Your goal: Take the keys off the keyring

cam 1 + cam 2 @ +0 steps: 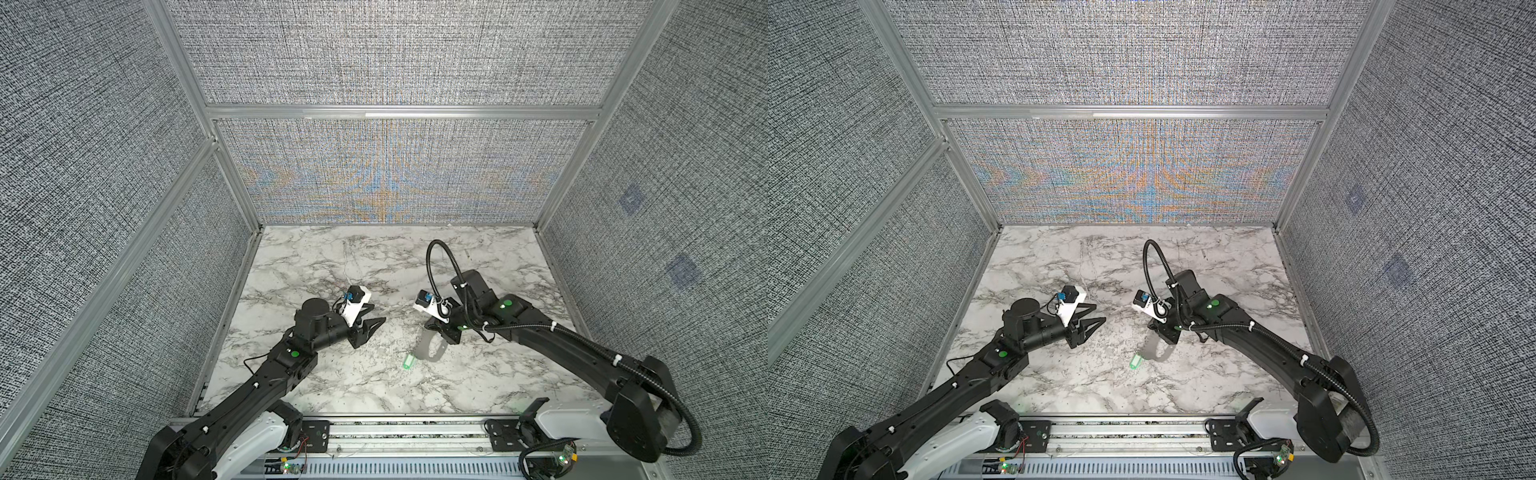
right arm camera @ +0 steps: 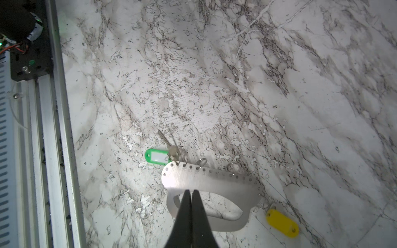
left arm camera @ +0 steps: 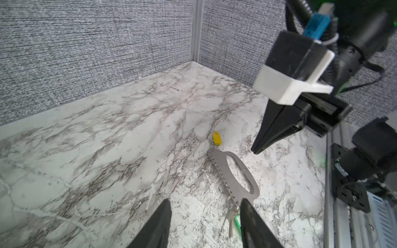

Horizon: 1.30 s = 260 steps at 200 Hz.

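keyring (image 2: 206, 178): brushed matt grey metal | keys (image 2: 173, 150): shiny metal | green tag (image 2: 155, 156), yellow tag (image 2: 282, 223): smooth glossy plastic | table (image 2: 214, 75): smooth marble-look, scuffed | walls (image 1: 386, 54): rough woven cloth | wall frame (image 1: 403, 112): bare matt metal

Top views: we look down from high at the front, over the whole table (image 1: 332, 266).
Wrist views: close and low; both show us the keyring (image 3: 221, 169).

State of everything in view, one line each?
keyring: flat on the table
green-tagged keys: ringed to the keyring's end hole
yellow tag: by the keyring's other end, attachment unclear
left gripper: open, empty, apart from the keyring
right gripper: shut, tips over the keyring's band, contact unclear
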Motion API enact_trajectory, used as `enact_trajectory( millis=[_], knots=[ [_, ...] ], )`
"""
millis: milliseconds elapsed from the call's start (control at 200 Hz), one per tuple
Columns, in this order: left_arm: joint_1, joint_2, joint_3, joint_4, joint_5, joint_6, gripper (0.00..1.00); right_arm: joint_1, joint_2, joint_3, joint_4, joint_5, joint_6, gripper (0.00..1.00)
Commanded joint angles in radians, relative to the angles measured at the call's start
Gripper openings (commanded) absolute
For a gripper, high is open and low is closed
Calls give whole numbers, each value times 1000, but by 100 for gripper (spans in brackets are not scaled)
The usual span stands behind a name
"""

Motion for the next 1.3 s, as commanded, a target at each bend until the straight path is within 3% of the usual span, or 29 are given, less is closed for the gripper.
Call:
enact_trajectory(
  millis=[0,110,205,255,340,450,886,1131,1296],
  knots=[
    [-18,9,-2,22,43,104,52,1,-12,-17,10,-36,-44,0],
    [-18,19,-4,27,19,93,51,1,2,-13,0,2,-26,0],
    [-18,11,-5,18,-95,33,55,1,17,-19,21,42,-6,0],
    [-18,-9,-15,19,-200,-39,56,3,25,-56,40,56,2,6],
    [-18,-42,-58,75,-269,-46,58,13,38,-89,77,59,-6,19],
    [-17,-59,-73,78,-296,-78,60,43,71,-108,125,70,-18,26],
    [-11,-72,-121,111,-305,-143,60,114,210,-96,142,76,-103,25],
    [-11,-74,-138,110,-308,-146,61,128,241,-105,165,91,-154,31],
    [-4,-72,-120,44,-443,-196,64,128,255,-97,173,88,-199,37]
  ],
)
